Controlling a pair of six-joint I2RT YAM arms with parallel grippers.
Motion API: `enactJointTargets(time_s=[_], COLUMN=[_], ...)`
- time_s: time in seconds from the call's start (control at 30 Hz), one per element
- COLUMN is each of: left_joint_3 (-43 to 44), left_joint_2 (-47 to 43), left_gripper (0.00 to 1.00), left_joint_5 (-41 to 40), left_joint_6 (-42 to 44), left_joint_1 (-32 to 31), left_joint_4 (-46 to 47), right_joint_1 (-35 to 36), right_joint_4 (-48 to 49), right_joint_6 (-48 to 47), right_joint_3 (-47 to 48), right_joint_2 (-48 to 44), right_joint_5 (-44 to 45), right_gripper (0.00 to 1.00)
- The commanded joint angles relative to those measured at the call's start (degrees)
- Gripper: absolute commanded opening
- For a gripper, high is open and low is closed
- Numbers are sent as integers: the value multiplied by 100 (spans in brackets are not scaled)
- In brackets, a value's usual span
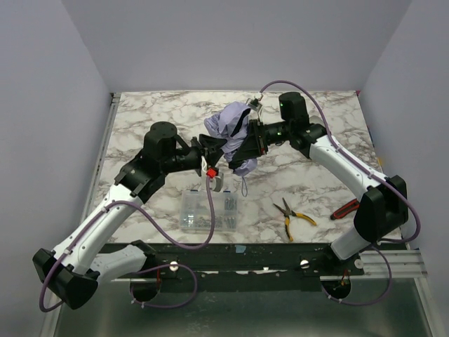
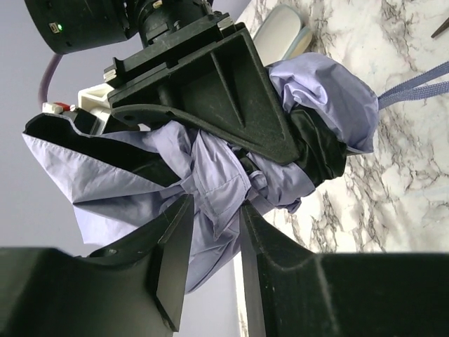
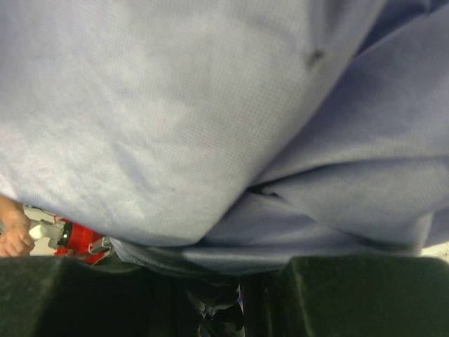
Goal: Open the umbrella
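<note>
Top view: the umbrella (image 1: 228, 121) was held up off the table (image 1: 151, 112), near the centre, in my right pincer (image 1: 243, 144), presumably so the canopy had room to spread. Left wrist: left jaws nearly closed, closing on a lilac fold; right jaws clamped across the bundle as anchor. Right wrist: cloth filled the frame; grip unreadable there.

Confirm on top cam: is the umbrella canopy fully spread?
No, the umbrella is a crumpled bundle gripped by the right gripper, with the left gripper still closing on it.
</note>
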Motion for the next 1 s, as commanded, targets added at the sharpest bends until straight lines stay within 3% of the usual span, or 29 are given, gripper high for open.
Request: enactJointTargets(time_s=[0.0,0.1,0.27,0.47,0.7,0.9,0.93,0.97], left_joint_3=[-134,-142,64,455,995,1445,1552,1623], left_joint_2=[9,57,184,323,712,954,972,986], left_gripper=[31,24,0,0,0,0,7,25], left_joint_5=[-169,-233,-252,-59,-602,-722,-762,-938], left_joint_6=[570,703,254,-1010,-3063,-4001,-4191,-4521], left_joint_1=[-126,-172,-209,-262,-374,-383,-384,-355], left_joint_4=[-176,-227,116,889,2198,2059,1845,1744], right_joint_1=[66,64,73,71,65,66,54,11], right_joint_4=[196,189,121,-191,-237,-127,-46,54], right_joint_6=[11,-5,-85,-420,-449,-297,-235,-179], right_joint_3=[154,142,125,101,19,122,161,217], right_joint_2=[-22,-30,-56,-65,-60,-31,-25,-21], right_joint_5=[-343,-361,-347,33,132,242,285,317], right_gripper=[1,1,1,1,1,1,1,1])
